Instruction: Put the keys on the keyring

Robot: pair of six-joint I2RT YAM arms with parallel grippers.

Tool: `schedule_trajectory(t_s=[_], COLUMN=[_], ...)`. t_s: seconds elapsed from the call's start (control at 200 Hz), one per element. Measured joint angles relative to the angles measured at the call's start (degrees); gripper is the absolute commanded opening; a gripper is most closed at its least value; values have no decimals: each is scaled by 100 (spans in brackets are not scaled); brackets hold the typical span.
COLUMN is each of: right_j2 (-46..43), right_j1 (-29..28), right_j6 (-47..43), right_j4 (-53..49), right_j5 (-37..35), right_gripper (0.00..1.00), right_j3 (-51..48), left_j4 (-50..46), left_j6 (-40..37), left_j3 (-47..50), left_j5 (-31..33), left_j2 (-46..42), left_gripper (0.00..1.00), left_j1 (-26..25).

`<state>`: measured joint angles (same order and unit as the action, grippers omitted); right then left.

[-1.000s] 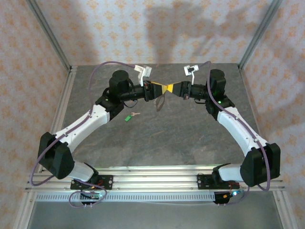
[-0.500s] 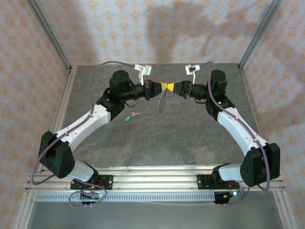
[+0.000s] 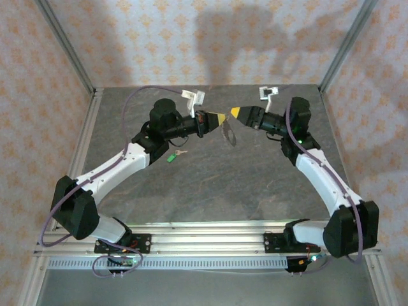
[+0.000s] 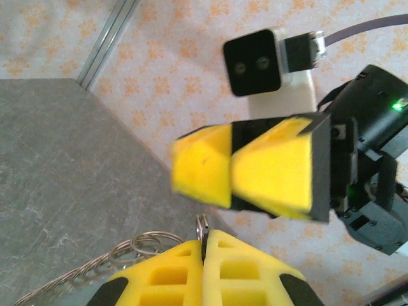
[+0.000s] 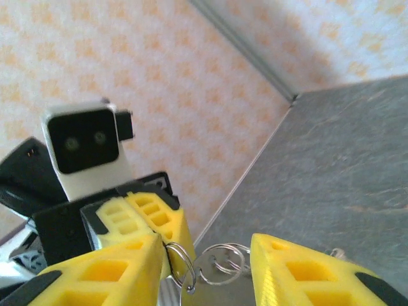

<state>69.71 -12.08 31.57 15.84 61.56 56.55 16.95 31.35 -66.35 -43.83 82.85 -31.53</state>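
The keyring (image 3: 229, 134) is a chain of linked silvery metal rings hanging above the table's far middle. My left gripper (image 3: 221, 118) is shut on its top ring (image 4: 203, 227), and the other rings (image 4: 141, 245) trail down to the right. My right gripper (image 3: 234, 113) faces it tip to tip, a little apart and open. In the right wrist view the rings (image 5: 220, 260) hang between my right gripper's (image 5: 205, 268) spread fingers without touching them. The key (image 3: 171, 157), green-headed with a short silver blade, lies flat on the table under the left forearm.
The grey stone-patterned table (image 3: 217, 185) is walled by patterned panels and metal frame posts (image 3: 64, 48). Both arms reach in from the near rail (image 3: 204, 242) and meet at the far middle. Each wrist camera (image 4: 255, 62) juts above its gripper.
My left gripper has shut on the keyring's top ring. My right gripper has opened, let go and drawn back to the right. The keyring now hangs from the left gripper alone.
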Motion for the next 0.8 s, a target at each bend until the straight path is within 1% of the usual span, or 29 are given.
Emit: schedule_trajectory(t_s=[0.06,0.105,0.215,0.265,0.34,0.43,0.5,0.54,0.585,0.796], right_j2=[-297,-535,-970,-1064,-1167,-1287,-1327,-1318,-1274,-905], right_j1=[138,197,227,212,199,199,199,195,186,153], right_j6=[118,236,496,573,680,695,697,713,743,1088], right_j4=[-24,-85,-308,-459,-675,-861,-868,-802,-688,557], right_j5=[-372,-763,-1718,-2133,-2723,-3130,-3161,-3073,-2898,-1954], right_gripper=[54,58,74,76,77,73,67,62,59,54], right_j3=[-127,-227,-439,-496,-612,-822,-962,-1023,-1069,-1303], left_j4=[-31,-70,-164,-232,-350,-487,-570,-612,-645,-719], left_j6=[-70,-136,-293,-350,-457,-562,-625,-651,-699,-745], left_j3=[2,2,0,-9,-48,-116,-186,-236,-289,-422], left_j5=[28,42,59,57,35,-22,-87,-127,-192,-483], left_j2=[-22,-46,-120,-142,-149,-149,-149,-146,-146,-66], left_gripper=[0,0,0,0,0,0,0,0,0,0], left_j1=[0,2,0,0,0,2,0,0,0,2])
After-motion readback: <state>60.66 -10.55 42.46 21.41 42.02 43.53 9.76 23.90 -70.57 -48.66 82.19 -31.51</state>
